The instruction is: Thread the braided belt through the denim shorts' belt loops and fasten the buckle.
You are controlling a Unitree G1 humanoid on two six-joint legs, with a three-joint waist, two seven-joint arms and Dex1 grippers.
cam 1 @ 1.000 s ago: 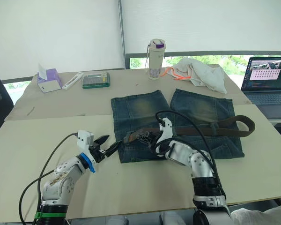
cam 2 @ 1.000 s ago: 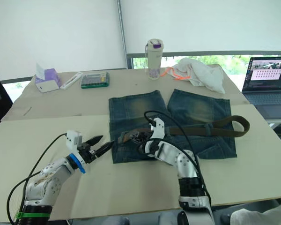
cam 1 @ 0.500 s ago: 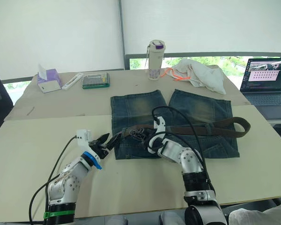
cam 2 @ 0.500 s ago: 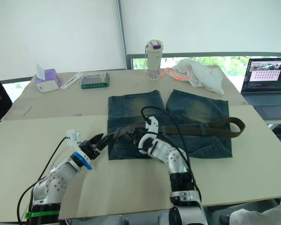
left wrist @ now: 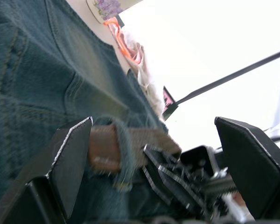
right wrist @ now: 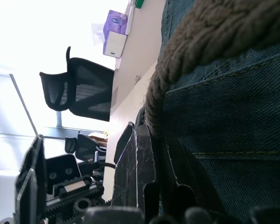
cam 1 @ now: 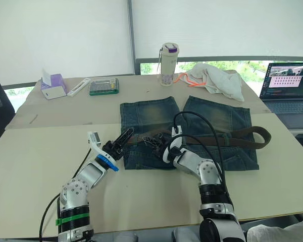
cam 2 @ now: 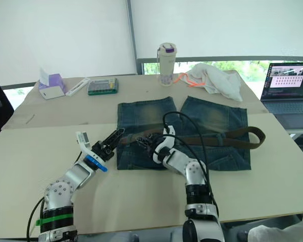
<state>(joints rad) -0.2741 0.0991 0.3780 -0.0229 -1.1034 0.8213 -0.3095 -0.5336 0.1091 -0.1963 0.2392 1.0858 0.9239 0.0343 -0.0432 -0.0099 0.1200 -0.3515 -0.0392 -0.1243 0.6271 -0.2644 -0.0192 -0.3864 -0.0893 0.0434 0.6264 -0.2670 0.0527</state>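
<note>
— Grippers?
— Left gripper [cam 1: 122, 140] spread wide at the shorts' [cam 1: 202, 118] waistband edge, nothing held. Right gripper [cam 1: 160, 141] clamped on the belt [cam 1: 227, 136], just beside the left.
— Belt position?
— Runs across the waistband away from the right gripper, looped at the far end.

buckle hidden behind right gripper [cam 1: 159, 142]; laptop [cam 1: 288, 80] cut off by edge

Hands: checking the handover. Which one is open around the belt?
The left hand: its fingers stand wide apart either side of the braided belt. The right hand is shut on it.
</note>
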